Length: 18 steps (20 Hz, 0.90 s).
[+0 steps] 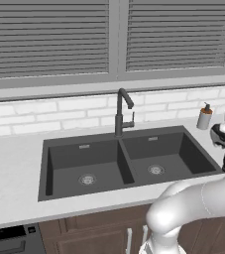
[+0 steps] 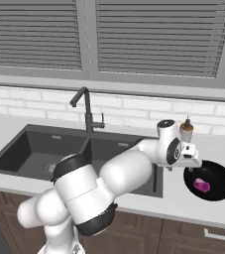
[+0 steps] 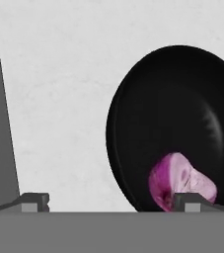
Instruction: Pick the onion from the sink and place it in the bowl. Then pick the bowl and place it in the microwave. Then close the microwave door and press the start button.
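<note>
One onion (image 2: 201,185) is sitting inside the black bowl (image 2: 222,191) on the counter (image 2: 183,206), right of the sink (image 2: 34,149). The gripper (image 3: 111,201) is hanging just above the bowl's left rim with its fingers spread wide, gripping nothing, onion off toward one fingertip (image 3: 192,200). The bowl is getting cropped by the hand view's edge, and the soap bottle (image 2: 186,130) is partly tucked behind the arm.

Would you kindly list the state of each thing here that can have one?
onion: lying in the bowl, not held
bowl: upright on the counter right of the sink
sink: both basins bare, faucet not running
gripper: open, above the bowl's edge
window blinds: down
</note>
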### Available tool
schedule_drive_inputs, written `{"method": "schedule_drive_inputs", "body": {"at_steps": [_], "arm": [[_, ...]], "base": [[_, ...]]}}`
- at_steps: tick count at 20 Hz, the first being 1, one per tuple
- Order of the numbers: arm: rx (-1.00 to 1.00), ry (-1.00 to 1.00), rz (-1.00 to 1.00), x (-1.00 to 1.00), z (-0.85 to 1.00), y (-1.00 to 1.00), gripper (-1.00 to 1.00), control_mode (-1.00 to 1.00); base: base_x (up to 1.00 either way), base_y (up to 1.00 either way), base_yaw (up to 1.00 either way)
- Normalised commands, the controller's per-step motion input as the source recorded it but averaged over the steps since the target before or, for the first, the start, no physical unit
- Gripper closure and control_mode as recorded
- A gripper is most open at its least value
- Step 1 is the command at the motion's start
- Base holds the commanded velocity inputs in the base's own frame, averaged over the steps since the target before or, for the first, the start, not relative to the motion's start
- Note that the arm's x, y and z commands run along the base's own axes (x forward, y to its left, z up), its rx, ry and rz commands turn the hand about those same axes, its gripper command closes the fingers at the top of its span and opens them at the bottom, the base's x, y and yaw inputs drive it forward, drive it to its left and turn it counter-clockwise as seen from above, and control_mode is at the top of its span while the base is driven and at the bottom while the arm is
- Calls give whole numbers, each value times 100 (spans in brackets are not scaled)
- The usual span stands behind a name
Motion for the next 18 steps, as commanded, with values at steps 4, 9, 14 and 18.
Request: {"method": "schedule_drive_inputs", "body": {"at_steps": [4, 9, 14, 18], "arm": [[0, 0, 0, 26, -20, -5, -100, -100], [0, 0, 0, 22, -21, -11, -100, -100], [0, 0, 0, 10, -29, -7, -100, -100], [0, 0, 0, 0, -29, -2, -100, -100]], "base": [[0, 0, 0], [0, 0, 0], [0, 0, 0], [0, 0, 0]]}}
